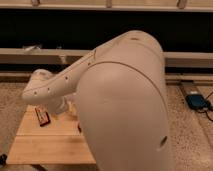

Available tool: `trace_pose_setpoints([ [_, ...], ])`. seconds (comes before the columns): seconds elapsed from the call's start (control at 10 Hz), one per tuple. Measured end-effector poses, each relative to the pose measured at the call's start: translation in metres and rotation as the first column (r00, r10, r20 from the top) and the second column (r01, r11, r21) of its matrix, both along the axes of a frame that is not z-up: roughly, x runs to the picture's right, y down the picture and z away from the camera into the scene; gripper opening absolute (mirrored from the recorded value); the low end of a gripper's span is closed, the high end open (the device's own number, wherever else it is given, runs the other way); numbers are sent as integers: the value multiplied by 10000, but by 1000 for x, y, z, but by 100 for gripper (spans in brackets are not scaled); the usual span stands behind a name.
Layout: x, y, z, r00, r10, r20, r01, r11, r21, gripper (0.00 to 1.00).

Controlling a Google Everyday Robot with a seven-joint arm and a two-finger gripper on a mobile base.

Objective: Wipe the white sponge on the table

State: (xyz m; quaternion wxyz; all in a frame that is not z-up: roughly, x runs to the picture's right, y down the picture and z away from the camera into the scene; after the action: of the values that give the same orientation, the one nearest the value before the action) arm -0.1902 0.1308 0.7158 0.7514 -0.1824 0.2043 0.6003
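the arm (125, 100) looms over the table (50, 145), hiding the pincer.

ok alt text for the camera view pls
A large cream robot arm fills most of the frame, hiding much of the wooden table. The gripper and white sponge are out of sight; a small dark object lies on the table at image left.

Upper part of the frame is mostly a dark wall band (60, 30), with a pale strip (75, 6) along the very top. Below that, a light ledge (30, 56) runs straight across the middle. The floor (192, 137) is speckled tan-grey. A small blue device (197, 101) with a cable sits on it, far right. The wooden table (45, 145) is lower left. Lighting's warm and dim.
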Motion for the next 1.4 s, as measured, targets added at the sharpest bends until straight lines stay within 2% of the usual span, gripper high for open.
trace_pose_setpoints([
  [0.4, 47, 0, 12, 9965, 774, -304, -778, 9969, -135, 65],
  [0.6, 71, 0, 18, 9921, 1189, -393, -1196, 9927, -159, 65],
  [0.9, 111, -1, 26, 9809, 1876, -509, -1887, 9819, -174, 65],
  [1.1, 136, 0, 33, 9691, 2402, -561, -2417, 9702, -200, 65],
  [1.2, 157, 0, 39, 9606, 2711, -613, -2726, 9619, -183, 65],
  [1.4, 212, 5, 52, 9383, 3368, -782, -3394, 9404, -219, 65],
])
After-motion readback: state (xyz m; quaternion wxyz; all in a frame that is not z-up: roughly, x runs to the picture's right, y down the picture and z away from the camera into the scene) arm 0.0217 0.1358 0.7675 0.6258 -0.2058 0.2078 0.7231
